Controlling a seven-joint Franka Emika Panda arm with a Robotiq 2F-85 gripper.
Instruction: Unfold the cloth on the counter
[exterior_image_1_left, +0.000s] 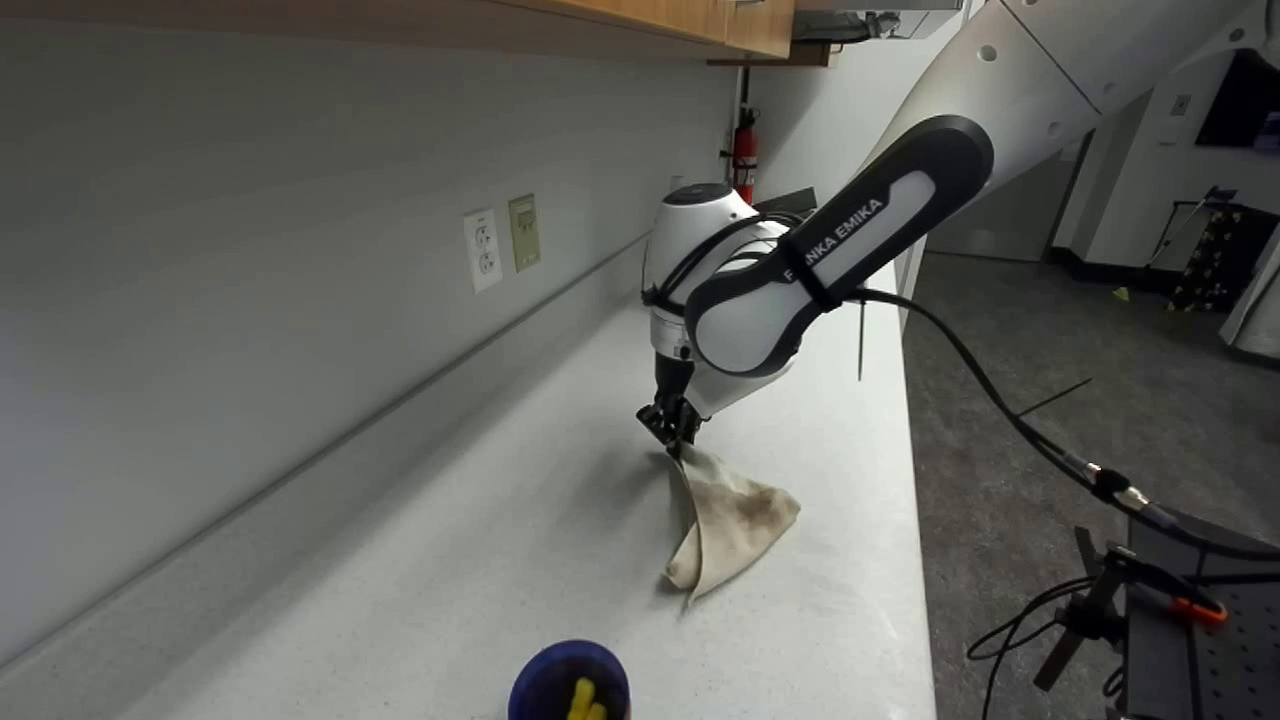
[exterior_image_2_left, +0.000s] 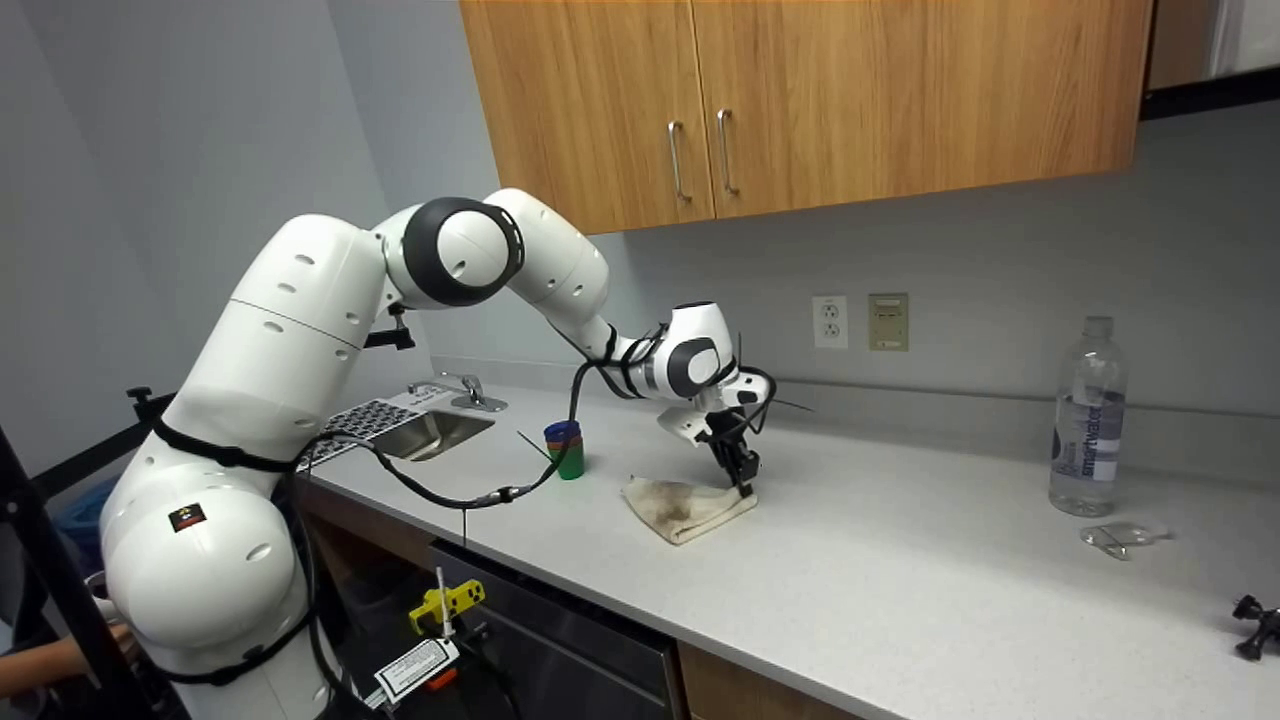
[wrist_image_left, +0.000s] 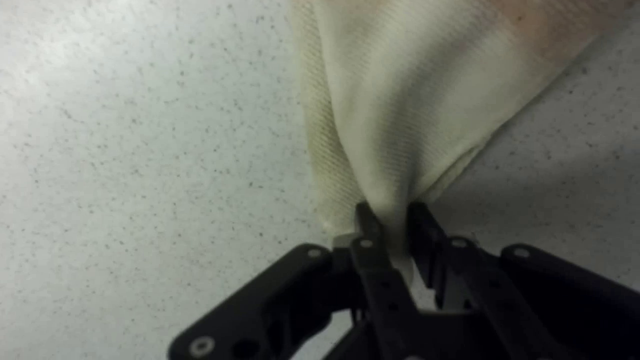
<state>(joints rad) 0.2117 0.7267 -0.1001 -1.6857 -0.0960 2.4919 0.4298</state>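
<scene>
Here's the cloth (exterior_image_1_left: 738, 522), lying folded and rumpled on the white surface (exterior_image_2_left: 930, 560), one end gathered into the pincer (wrist_image_left: 394, 215), its jaws closed on a bunched ridge of fabric. And here's the danger: in the wrist view an edge of cloth seems to lie outside the grip, beside one jaw, so how many layers are caught, I can't tell. Too many, and a pull would likely drag the whole bundle along, fold and all, rather than spread it. Too shallow a nip, and that end could slip out mid-lift. Further out, the stacked cups (exterior_image_2_left: 574, 462) stand apart from the cloth, but the drooping cable (exterior_image_2_left: 500, 495) passes in front of them in an exterior view; a big swing could let it topple them.
</scene>
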